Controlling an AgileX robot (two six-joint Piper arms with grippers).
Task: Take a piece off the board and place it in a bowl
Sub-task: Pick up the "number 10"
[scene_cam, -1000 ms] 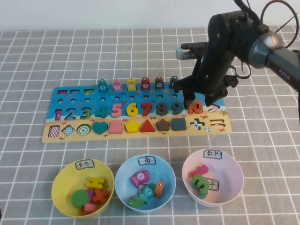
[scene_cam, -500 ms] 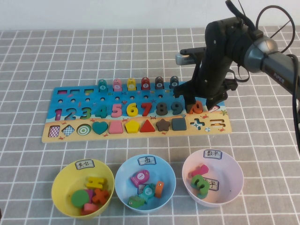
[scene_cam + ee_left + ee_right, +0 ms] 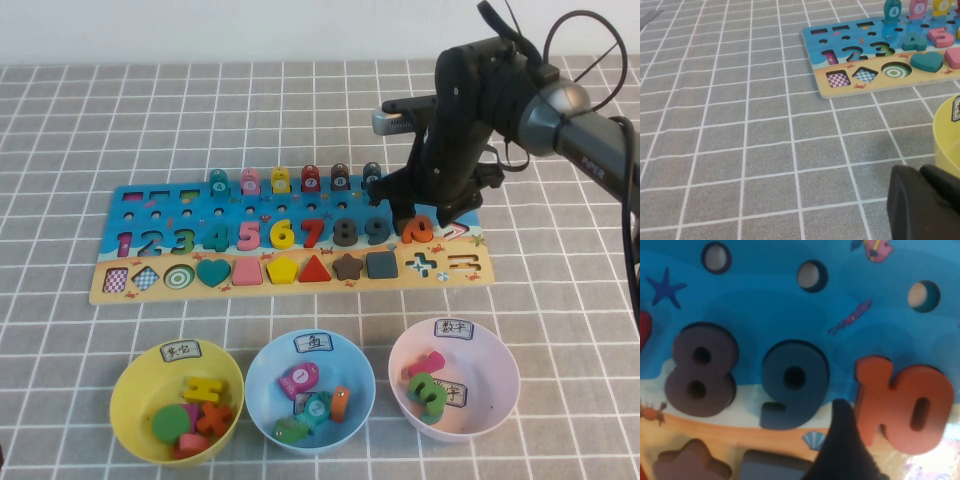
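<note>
The orange "10" piece (image 3: 420,229) lies at the right end of the numeral row on the blue and tan board (image 3: 150,290). My right gripper (image 3: 422,218) is down on the board, open, with its jaws either side of the piece. In the right wrist view one dark finger (image 3: 842,450) stands just beside the "1" of the piece (image 3: 900,405), which sits a little askew; the other finger is out of frame. The pink-white bowl (image 3: 505,400) stands in front of the board at the right, holding a pink and a green piece. My left gripper (image 3: 927,200) is shut and empty, well above the cloth.
A yellow bowl (image 3: 130,400) and a light blue bowl (image 3: 262,385) with pieces stand left of the pink bowl. The yellow bowl's rim (image 3: 947,135) is close to my left gripper. Fish pegs line the board's back edge. Grey checked cloth covers the table.
My right arm shifted slightly and settled a little lower over the "10". The piece stays on the board. The bowls have not moved.
</note>
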